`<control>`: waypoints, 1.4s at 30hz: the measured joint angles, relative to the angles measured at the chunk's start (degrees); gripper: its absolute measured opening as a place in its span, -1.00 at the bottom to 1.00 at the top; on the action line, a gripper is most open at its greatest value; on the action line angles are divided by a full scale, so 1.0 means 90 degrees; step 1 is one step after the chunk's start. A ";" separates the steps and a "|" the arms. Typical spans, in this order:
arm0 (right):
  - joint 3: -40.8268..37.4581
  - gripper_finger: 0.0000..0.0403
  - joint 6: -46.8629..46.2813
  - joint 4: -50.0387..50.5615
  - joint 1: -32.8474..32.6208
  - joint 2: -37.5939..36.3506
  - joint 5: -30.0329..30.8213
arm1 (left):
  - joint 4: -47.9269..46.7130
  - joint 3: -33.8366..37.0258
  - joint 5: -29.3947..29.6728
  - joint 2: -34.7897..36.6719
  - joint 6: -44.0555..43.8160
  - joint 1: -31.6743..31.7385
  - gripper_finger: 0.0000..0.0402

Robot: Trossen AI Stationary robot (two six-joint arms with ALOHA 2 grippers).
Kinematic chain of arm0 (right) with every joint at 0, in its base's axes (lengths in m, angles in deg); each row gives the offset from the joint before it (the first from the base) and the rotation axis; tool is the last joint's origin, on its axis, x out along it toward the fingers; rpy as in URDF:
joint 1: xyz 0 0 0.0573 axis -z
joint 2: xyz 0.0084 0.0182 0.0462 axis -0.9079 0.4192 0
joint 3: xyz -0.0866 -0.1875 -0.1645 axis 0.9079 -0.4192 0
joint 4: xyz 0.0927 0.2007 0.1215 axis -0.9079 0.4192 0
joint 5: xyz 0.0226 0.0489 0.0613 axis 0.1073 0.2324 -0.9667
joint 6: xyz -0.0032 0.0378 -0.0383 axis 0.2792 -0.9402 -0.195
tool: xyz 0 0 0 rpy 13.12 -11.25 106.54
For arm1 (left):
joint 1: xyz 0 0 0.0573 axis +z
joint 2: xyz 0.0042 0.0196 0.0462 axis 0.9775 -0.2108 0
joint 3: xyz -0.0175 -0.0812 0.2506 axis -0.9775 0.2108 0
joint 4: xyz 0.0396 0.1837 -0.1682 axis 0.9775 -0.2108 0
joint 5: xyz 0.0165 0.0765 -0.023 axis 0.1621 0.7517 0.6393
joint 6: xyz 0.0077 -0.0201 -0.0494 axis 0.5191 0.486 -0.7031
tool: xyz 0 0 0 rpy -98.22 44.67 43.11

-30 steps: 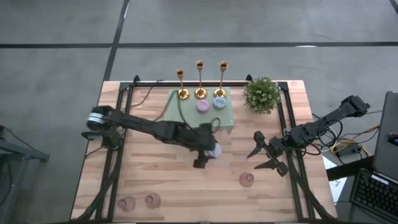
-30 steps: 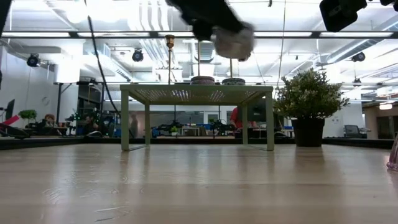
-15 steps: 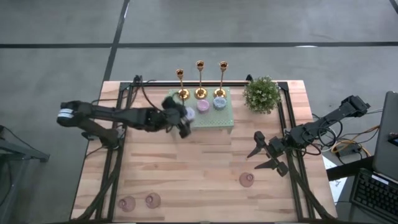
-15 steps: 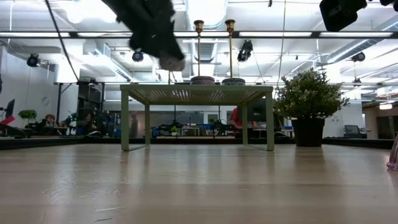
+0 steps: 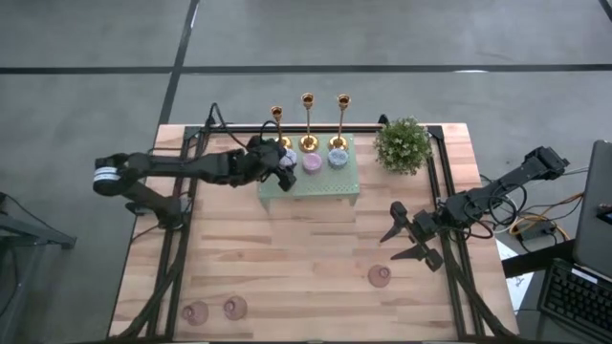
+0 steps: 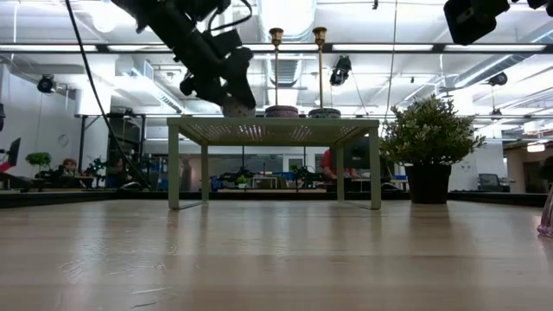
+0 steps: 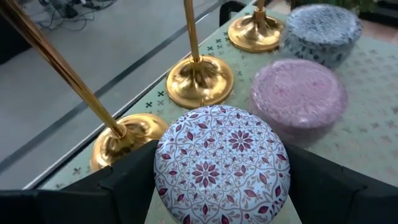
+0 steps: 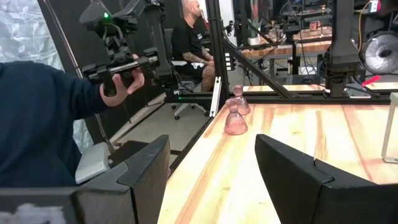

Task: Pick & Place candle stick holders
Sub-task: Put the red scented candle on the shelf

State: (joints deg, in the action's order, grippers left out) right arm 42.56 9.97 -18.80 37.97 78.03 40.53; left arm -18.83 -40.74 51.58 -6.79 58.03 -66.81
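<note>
On stand [image 5: 316, 182], left gripper [image 7: 219, 205] holds holder [image 7: 221, 165] upright.

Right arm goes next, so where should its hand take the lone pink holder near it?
Likely from above, across the round body of the pink holder: it stands alone, beside the open right hand. The left hand holds a patterned holder at the stand.

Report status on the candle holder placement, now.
Left gripper shut on patterned round holder, at the pale green stand beside the gold candlesticks. Right gripper open, idle at table's right. Nothing blocking.
</note>
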 joint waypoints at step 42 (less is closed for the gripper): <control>0.0000 0.13 -0.0019 -0.0017 0.0000 0.0000 0.0000 | 0.0002 -0.0013 0.0030 -0.0485 -0.0286 -0.0002 0.87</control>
State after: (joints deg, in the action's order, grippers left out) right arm 42.56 9.79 -18.95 37.97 78.03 40.53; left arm -18.82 -40.86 51.85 -11.15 55.45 -66.83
